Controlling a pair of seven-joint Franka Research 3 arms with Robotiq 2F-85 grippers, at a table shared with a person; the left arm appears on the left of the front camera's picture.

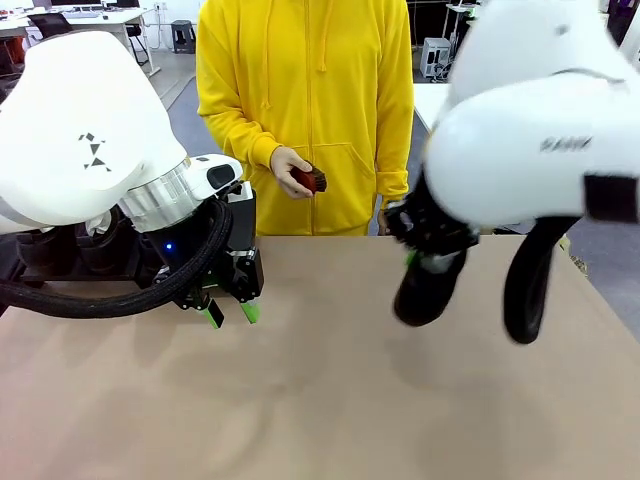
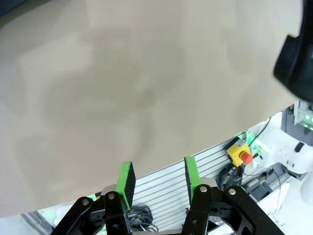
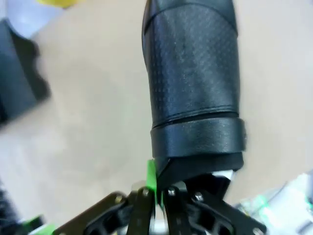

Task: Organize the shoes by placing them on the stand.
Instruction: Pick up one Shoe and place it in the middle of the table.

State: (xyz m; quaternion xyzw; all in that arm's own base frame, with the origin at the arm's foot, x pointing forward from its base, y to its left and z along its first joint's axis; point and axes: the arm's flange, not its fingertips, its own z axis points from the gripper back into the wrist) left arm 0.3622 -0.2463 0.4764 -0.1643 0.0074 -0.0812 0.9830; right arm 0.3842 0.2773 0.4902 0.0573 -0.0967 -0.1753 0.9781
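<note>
My right gripper (image 1: pixel 415 258) is shut on the heel rim of a black shoe (image 1: pixel 425 290), which hangs toe-down just above the table right of centre. In the right wrist view the shoe's (image 3: pixel 193 83) textured upper stretches away from the gripper (image 3: pixel 157 178). Above the table at the left, my left gripper (image 1: pixel 230 314) stands open with nothing between its green pads (image 2: pixel 128 178). At the far left the stand (image 1: pixel 12 268) carries dark shoes (image 1: pixel 95 255), mostly hidden behind my left arm. In the right wrist view the stand (image 3: pixel 19 83) is a dark blur.
A person in a yellow hoodie (image 1: pixel 300 100) stands at the far edge holding a small reddish-brown brush (image 1: pixel 310 180). In the left wrist view the table's near edge has an aluminium rail (image 2: pixel 166 178) with a yellow and red stop button (image 2: pixel 241 152) beyond it.
</note>
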